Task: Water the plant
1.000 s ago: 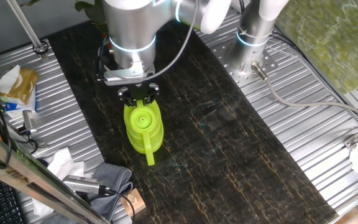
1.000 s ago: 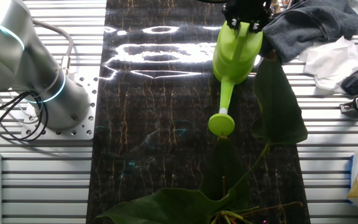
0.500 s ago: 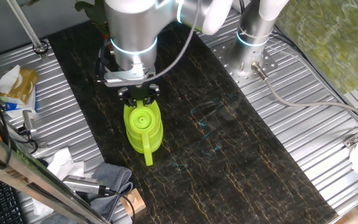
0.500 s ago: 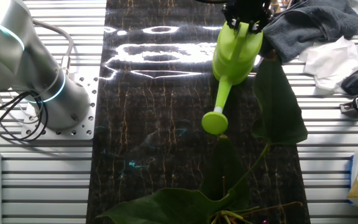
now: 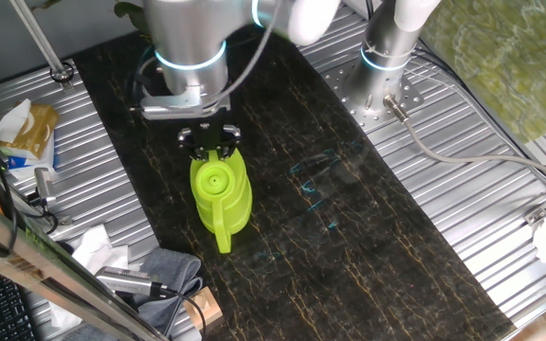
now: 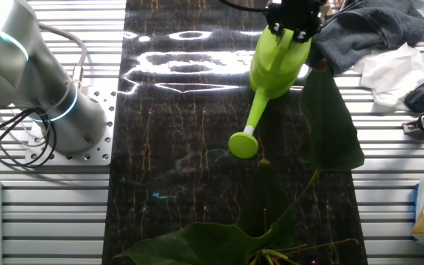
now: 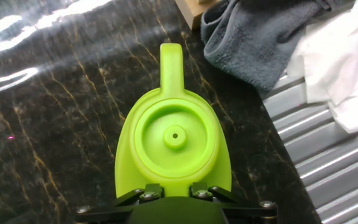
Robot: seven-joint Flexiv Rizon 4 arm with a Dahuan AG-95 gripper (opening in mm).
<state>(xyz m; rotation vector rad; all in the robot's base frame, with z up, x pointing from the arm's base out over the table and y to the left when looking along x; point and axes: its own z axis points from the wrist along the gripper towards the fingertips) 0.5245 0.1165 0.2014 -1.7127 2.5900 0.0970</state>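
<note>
Since the earlier frames the lime-green plastic watering can has swung: in the other fixed view its round spout head now sits further toward the left of the frame, and in one fixed view the arm's silver wrist has shifted toward the upper left.

The black two-finger pincer grips the rear handle end of the watering can, its jaws closed on it. In the hand view the pincer sits at the bottom edge of the frame, with the can just above it and the spout out of sight.

The can hangs over a dark marble-patterned surface with gold veins.

The small potted plant with broad dark green leaves fills the lower centre and right of the other fixed view; its pot lies below the frame edge and cannot be seen. One tall leaf stands just right of the can's spout. In one fixed view only a few leaves show at the top edge, behind the arm.

A crumpled grey cloth lies in the upper right of the hand view, beside white crumpled paper on the ribbed metal.
</note>
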